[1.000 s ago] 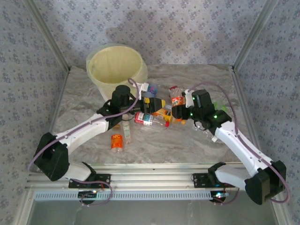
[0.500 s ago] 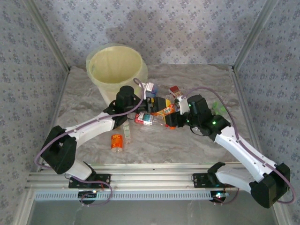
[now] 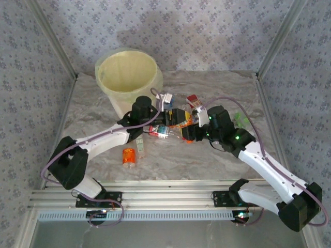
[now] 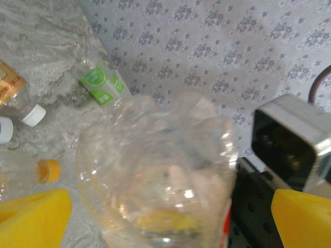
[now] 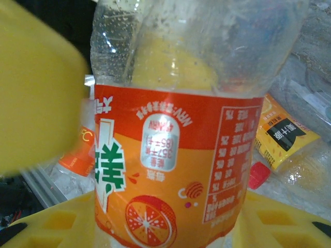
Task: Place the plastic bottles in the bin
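The left gripper [image 4: 165, 219] has swung in and stands wide open around the clear end of the orange-labelled bottle [image 5: 170, 155], which the right gripper [image 3: 189, 130] clamps. This looks like a handover. The bottle is near the bin [image 3: 116, 95], not yet in it.

A robot test booth, lab-like rather than homely: pale floral-patterned walls [image 3: 207, 31] close in a marble-look counter [image 3: 217, 88], aluminium frame posts [image 3: 54, 41] stand at the corners, and an extruded metal rail [image 3: 170, 199] runs along the near edge.
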`<state>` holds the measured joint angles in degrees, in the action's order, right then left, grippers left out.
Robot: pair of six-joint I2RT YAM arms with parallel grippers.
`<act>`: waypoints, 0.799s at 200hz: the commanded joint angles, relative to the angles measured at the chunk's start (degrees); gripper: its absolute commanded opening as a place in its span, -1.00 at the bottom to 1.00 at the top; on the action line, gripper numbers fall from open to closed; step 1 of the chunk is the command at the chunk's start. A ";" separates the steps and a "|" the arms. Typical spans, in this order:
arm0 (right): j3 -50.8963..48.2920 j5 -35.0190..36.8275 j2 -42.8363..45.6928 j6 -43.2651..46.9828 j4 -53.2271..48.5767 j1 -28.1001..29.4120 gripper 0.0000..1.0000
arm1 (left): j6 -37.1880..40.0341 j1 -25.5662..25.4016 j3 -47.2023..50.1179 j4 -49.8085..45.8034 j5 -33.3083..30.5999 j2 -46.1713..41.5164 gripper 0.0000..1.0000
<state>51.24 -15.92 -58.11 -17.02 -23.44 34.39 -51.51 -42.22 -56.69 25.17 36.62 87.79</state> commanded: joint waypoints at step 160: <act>-0.98 -0.58 -2.25 -0.40 2.28 2.41 0.07 | -0.14 -1.38 -0.88 -0.05 -0.09 -3.45 0.26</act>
<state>50.54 -17.65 -59.53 -17.15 -21.69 36.05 -52.64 -43.05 -56.75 24.14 36.18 88.16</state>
